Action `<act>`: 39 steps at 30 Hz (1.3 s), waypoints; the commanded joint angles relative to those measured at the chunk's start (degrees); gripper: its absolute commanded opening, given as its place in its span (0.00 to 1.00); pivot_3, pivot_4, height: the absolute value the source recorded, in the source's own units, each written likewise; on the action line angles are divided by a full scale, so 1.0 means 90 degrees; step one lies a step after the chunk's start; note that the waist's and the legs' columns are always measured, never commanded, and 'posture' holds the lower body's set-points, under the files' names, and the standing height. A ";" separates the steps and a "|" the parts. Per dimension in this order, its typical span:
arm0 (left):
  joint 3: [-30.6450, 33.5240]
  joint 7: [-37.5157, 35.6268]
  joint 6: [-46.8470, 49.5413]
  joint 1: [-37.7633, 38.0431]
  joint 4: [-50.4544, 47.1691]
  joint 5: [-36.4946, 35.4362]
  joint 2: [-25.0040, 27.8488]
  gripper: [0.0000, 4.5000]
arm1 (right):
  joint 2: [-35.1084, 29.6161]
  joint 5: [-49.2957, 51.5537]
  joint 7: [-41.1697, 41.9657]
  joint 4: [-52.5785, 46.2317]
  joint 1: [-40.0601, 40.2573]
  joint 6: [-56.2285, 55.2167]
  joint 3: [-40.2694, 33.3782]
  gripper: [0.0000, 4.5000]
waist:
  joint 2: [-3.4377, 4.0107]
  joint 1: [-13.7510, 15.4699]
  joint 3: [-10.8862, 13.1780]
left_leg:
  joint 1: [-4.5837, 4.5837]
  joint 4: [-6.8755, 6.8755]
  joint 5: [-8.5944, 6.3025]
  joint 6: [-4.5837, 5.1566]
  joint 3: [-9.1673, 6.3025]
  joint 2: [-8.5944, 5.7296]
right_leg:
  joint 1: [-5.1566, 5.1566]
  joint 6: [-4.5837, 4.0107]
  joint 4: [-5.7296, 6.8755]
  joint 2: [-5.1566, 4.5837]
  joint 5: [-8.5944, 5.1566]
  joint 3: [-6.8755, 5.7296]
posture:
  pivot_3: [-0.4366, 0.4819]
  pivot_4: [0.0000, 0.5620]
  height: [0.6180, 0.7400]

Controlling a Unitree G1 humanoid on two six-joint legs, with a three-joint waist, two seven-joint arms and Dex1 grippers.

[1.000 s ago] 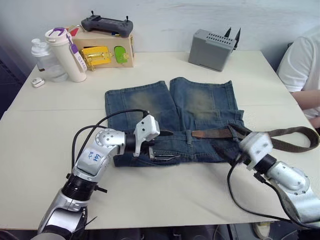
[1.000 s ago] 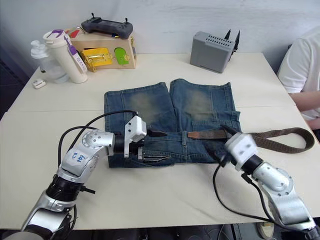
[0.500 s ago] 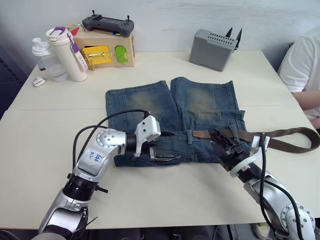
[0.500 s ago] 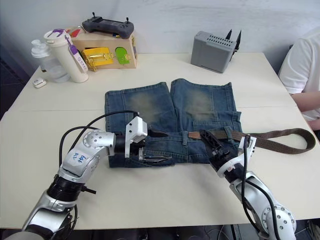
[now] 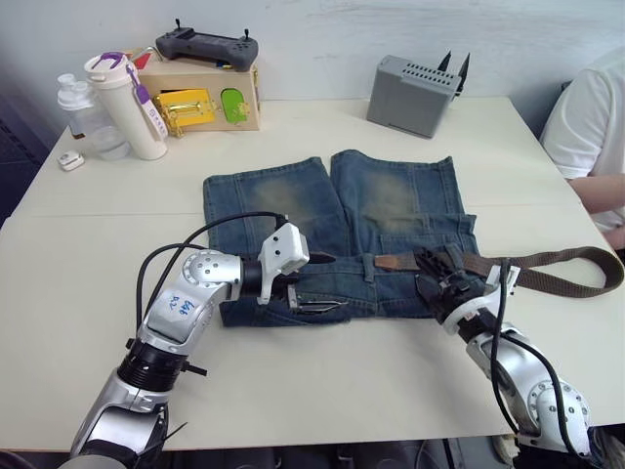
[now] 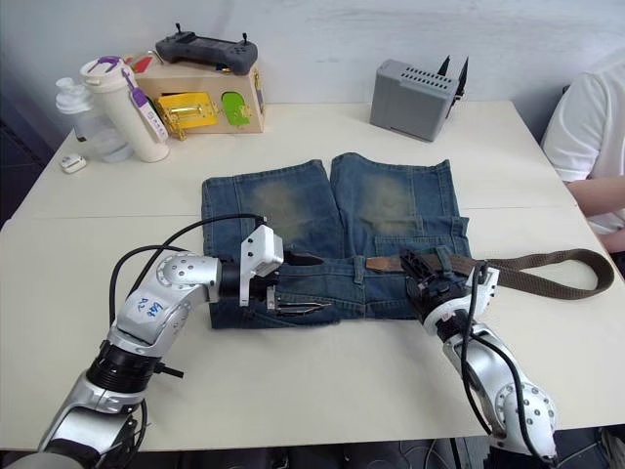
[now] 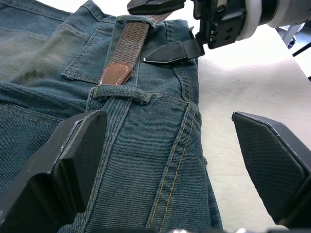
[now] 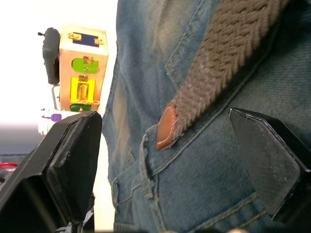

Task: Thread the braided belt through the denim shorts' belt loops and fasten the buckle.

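Cream laminate counter (image 5: 322,386), pale wall behind it. Far left corner: a wooden box (image 5: 207,98) with yellow and green panels, a black handheld controller (image 5: 208,44) on top, a white bottle (image 5: 129,106) and a clear bottle (image 5: 78,115) beside it, a small white item (image 5: 70,161) near the left edge. Grey box (image 5: 414,92) sits toward the far right. A person's white sleeve (image 5: 591,132) shows at the right edge.

Denim shorts (image 5: 337,233) lie flat mid-counter, waistband toward me, legs pointing to the far edge, faded patches on both legs. Braided belt (image 5: 547,271) lies along the waistband from the right; its loose end loops out over the counter toward the right edge. Tan leather tip (image 7: 115,74) stops just short of a belt loop (image 7: 121,94) near the waistband centre, not through it as far as I see. I can't pick out the buckle.

My left gripper (image 7: 167,141) is open wide, fingers spread over the waistband just left of that loop, held several centimetres above the denim. My right gripper (image 8: 165,145) is open too, fingers either side of the belt's tip end, on the waistband right of centre. Neither is clamped on anything.
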 commanded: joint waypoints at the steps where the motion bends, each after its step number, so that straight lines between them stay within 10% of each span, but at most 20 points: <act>1: 0.0109 -0.0017 -0.0047 -0.0083 -0.0160 -0.0036 0.0042 1.00 | 0.0110 -0.0106 0.0160 0.0100 -0.0160 0.0041 -0.0148 0.99 | 0.0000 -0.0006 0.0000 | 0.0000 0.0000 0.0000 0.0000 0.0000 0.0000 | 0.0000 0.0000 0.0000 0.0000 0.0000 0.0000 | 0.48 0.27 0.96; 10: 0.0137 0.0003 -0.0012 -0.0123 -0.0184 -0.0039 0.0092 1.00 | 0.0251 -0.0379 0.0280 0.0419 -0.0552 0.0140 -0.0210 0.99 | 0.0000 -0.0003 0.0000 | -0.0001 -0.0003 0.0000 0.0000 0.0000 0.0000 | -0.0002 0.0000 -0.0001 0.0000 0.0000 0.0000 | 0.48 0.27 0.96; 22: 0.0164 0.0027 0.0063 -0.0082 -0.0291 -0.0052 0.0163 1.00 | 0.0580 -0.0657 0.0618 0.0704 -0.0402 0.0298 -0.0606 0.02 | 0.0000 -0.0008 0.0000 | -0.0003 -0.0007 -0.0001 0.0001 0.0000 0.0000 | -0.0002 0.0000 -0.0008 -0.0001 0.0000 -0.0001 | 0.48 0.27 0.96; 39: 0.0128 0.0015 0.0071 -0.0128 -0.0298 -0.0044 0.0196 1.00 | 0.0742 -0.0322 0.1268 0.0342 -0.0042 0.1171 -0.0198 0.02 | 0.0000 -0.0041 0.0000 | -0.0006 -0.0023 -0.0003 -0.0001 -0.0001 0.0002 | -0.0004 0.0001 -0.0026 0.0000 0.0000 -0.0003 | 0.48 0.27 0.96</act>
